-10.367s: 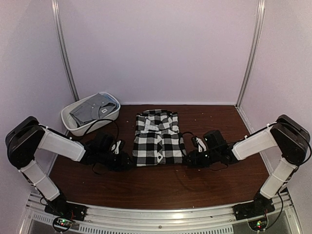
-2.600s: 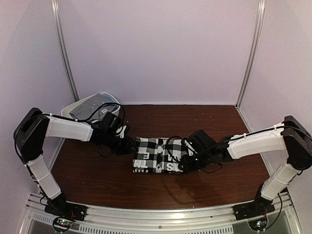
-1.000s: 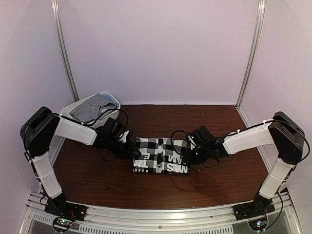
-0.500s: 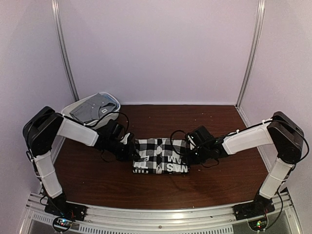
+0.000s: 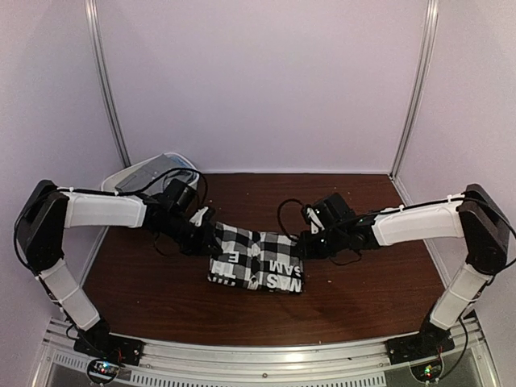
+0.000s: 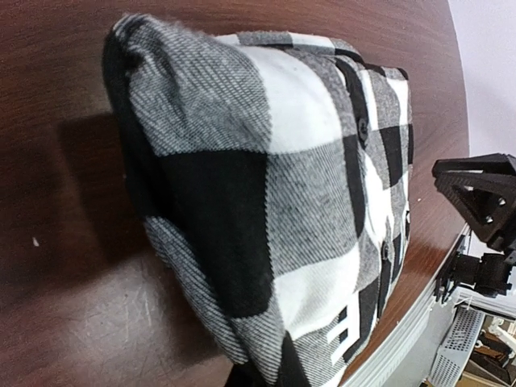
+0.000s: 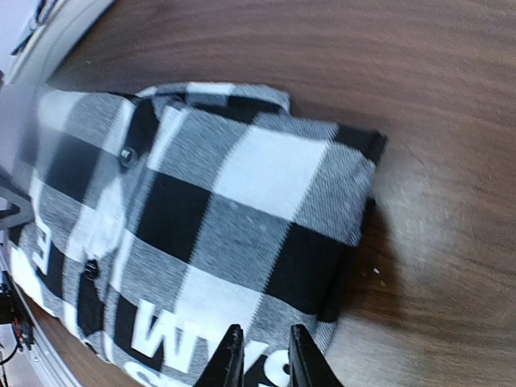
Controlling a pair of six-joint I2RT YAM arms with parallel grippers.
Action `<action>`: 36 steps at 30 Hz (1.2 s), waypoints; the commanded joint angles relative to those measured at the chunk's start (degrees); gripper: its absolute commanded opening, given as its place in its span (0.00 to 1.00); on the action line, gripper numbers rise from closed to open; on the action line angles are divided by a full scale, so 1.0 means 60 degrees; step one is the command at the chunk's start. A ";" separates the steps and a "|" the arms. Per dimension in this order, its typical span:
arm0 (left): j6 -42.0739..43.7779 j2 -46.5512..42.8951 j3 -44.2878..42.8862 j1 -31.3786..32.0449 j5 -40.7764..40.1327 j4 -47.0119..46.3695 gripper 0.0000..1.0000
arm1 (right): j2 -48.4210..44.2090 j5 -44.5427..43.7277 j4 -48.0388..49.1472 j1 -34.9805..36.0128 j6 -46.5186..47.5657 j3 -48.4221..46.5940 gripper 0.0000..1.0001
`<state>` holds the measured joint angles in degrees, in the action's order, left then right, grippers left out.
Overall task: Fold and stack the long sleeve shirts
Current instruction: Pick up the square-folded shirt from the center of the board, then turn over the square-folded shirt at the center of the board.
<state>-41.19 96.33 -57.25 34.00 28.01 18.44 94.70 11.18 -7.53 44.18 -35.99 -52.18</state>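
The folded black-and-white checked shirt (image 5: 256, 258) lies with its left side lifted in the middle of the table, white lettering along its near edge. My left gripper (image 5: 206, 235) is shut on its left edge. In the left wrist view the checked shirt (image 6: 274, 185) fills the picture and covers the fingers. My right gripper (image 5: 310, 240) is open near the right edge. In the right wrist view the right gripper (image 7: 264, 359) has its fingertips apart above the checked shirt (image 7: 218, 210). The grey shirt (image 5: 155, 167) lies in the tub, partly behind my left arm.
The white oval tub (image 5: 115, 181) stands at the back left corner against the wall. Dark brown table (image 5: 363, 282) lies bare on both sides of the shirt. A metal rail (image 5: 258, 355) runs along the near edge.
My left gripper has shut on the shirt's left edge. Both arms have risen and stretched, and the shirt's left edge has come up off the table, leaving it skewed.
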 commanded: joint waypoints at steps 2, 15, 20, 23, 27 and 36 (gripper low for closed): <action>0.0925 -0.0687 -0.0550 -0.0419 -0.0035 0.1488 0.00 | 0.0243 0.0488 0.0149 0.0329 0.0024 -0.1270 0.22; 0.1706 -0.1218 -0.2307 -0.0978 0.0175 0.3323 0.00 | 0.2888 0.1617 0.0813 0.1214 -0.0437 -0.3300 0.18; 0.1711 -0.1050 -0.3412 -0.0979 0.0403 0.3501 0.00 | 0.3801 0.2176 0.1522 0.1339 -0.1015 -0.4064 0.18; 0.1688 -0.0839 -0.4074 -0.0979 0.0549 0.3591 0.00 | 0.4356 0.2403 0.2012 0.1483 -0.1405 -0.4786 0.18; 0.1511 -0.0609 -0.4656 -0.0979 0.0868 0.3554 0.00 | 0.5218 0.2777 0.2540 0.1600 -0.1837 -0.5834 0.18; 0.0929 -0.0309 -0.4608 -0.0929 0.1524 0.2422 0.00 | 0.6485 0.3507 0.3346 0.1580 -0.2422 -0.7140 0.19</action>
<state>-33.78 93.34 -84.05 28.01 32.86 40.10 132.22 28.93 8.58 52.99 -49.19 -92.51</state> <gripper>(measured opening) 0.033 0.186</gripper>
